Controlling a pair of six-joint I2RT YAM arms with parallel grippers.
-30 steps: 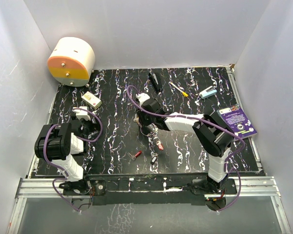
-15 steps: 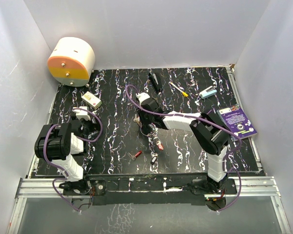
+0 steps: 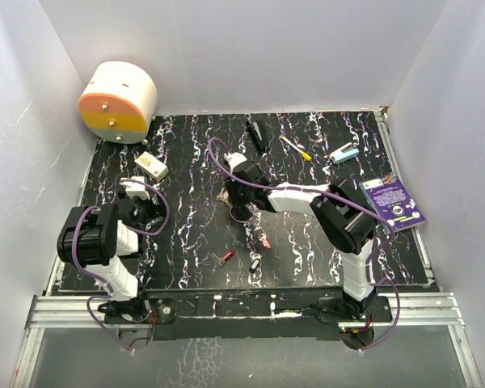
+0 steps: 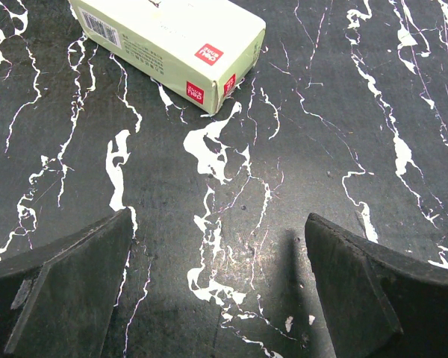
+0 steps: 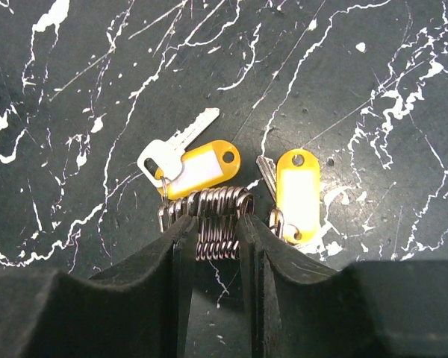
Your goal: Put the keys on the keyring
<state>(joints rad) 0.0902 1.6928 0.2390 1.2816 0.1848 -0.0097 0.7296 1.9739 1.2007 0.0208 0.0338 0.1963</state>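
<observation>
The right claw stands narrow, its two dark fingers part open over the keyring. In the right wrist view the keyring shows as a bunch of silver wire loops, under the parted fingertips low over the black marbled table. Part of the bunch sticks out just past the fingertips.

Two keys lie flat on the table touching that bunch. A silver key with a yellow tag points up and to the right from the left side of the loops. A second yellow tag lies on the right side of the loops, with a key blade peeking out along its left edge.

In the top view the right claw sits near the middle of the table. Three more keys lie apart from it on the near side:
- a red-headed key, the closest of the three
- another red key, further toward the near edge
- a dark key, beside that one

The left claw stands wide with nothing between its fingers, over bare table at the left side, well apart from the keyring. A pale green box lies beyond its fingertips.
</observation>
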